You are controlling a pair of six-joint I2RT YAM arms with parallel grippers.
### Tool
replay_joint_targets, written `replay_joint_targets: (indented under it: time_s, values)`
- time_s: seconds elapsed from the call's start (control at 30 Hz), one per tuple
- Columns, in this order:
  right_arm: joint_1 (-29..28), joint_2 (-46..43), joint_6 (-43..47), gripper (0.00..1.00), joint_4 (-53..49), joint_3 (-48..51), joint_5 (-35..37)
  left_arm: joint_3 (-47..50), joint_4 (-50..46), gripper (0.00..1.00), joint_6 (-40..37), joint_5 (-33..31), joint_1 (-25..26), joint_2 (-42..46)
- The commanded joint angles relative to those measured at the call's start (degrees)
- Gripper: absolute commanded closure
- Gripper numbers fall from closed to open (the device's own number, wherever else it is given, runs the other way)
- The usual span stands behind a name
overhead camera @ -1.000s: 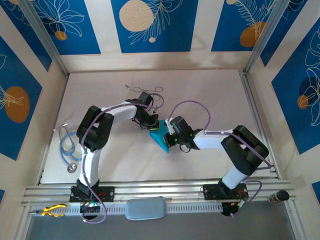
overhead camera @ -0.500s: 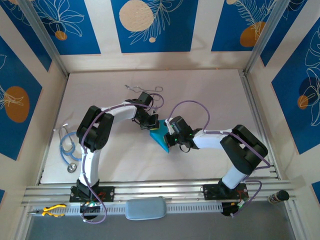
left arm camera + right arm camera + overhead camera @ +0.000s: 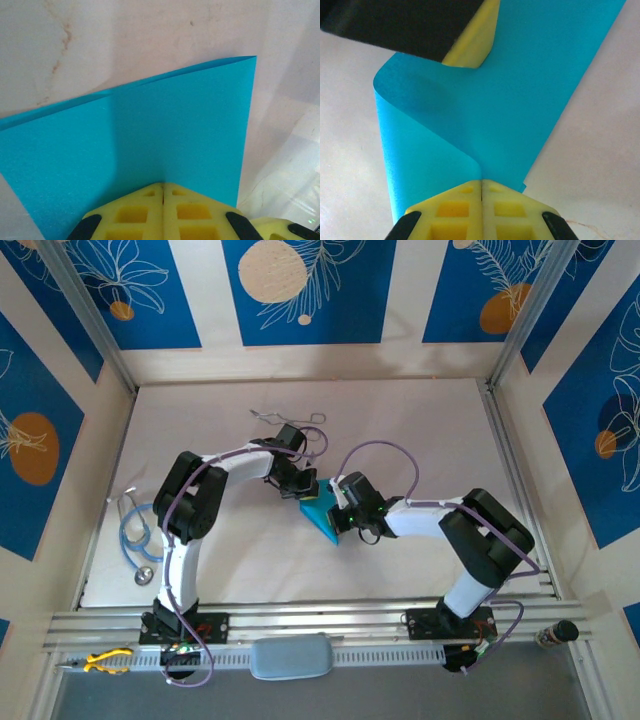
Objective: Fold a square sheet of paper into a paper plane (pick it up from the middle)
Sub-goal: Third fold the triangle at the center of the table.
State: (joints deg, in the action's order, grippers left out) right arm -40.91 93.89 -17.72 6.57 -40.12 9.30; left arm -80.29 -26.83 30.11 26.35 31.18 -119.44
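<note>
The square sheet of paper is cyan-blue and lies mid-table, folded into a wedge that points toward the near edge. My left gripper is at its far-left corner. In the left wrist view its jaws are shut, tips resting on the doubled paper. My right gripper comes in from the right. It is shut where a curled-over flap of the paper runs into its tips. The left gripper's yellow finger presses the paper's far part.
A blue stethoscope lies at the table's left edge. Metal forceps sit behind the left gripper. A yellow-handled tool and a grey pad rest on the near rail. Panel walls close in the table.
</note>
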Motion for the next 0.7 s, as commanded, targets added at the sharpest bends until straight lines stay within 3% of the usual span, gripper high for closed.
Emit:
replay_joint_targets:
  time_s: [0.0, 0.67]
  values:
    - [-0.2, 1.0, -0.2, 0.98, -0.9, -1.2, 0.9, 1.0, -0.4, 0.92, 0.6, -0.7, -0.5, 0.0]
    - [-0.4, 1.3, -0.5, 0.99, -1.1, -1.0, -0.8, -2.7, -1.8, 0.88, -0.6, -0.3, -0.5, 0.2]
